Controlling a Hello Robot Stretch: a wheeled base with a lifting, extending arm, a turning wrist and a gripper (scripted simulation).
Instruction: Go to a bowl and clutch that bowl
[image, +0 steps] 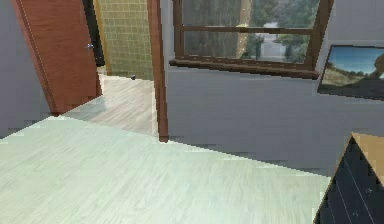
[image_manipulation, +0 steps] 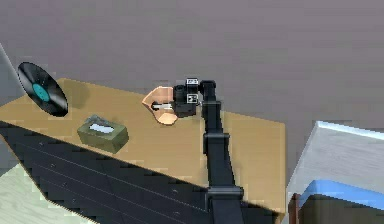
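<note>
With the gripper (image_manipulation: 170, 99) at the bowl (image_manipulation: 160, 112) on the dresser (image_manipulation: 250, 145), grasping seemed in hand; jaw state couldn't be told; next called for a steady lift.

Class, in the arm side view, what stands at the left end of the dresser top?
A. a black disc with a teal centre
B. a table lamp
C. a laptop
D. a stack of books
A: a black disc with a teal centre stands on edge there, left of the olive box.

Dark arm (image_manipulation: 216, 150) running from six o'clock toward twelve, hand (image_manipulation: 168, 102) at its far end pointing toward nine o'clock.
</note>
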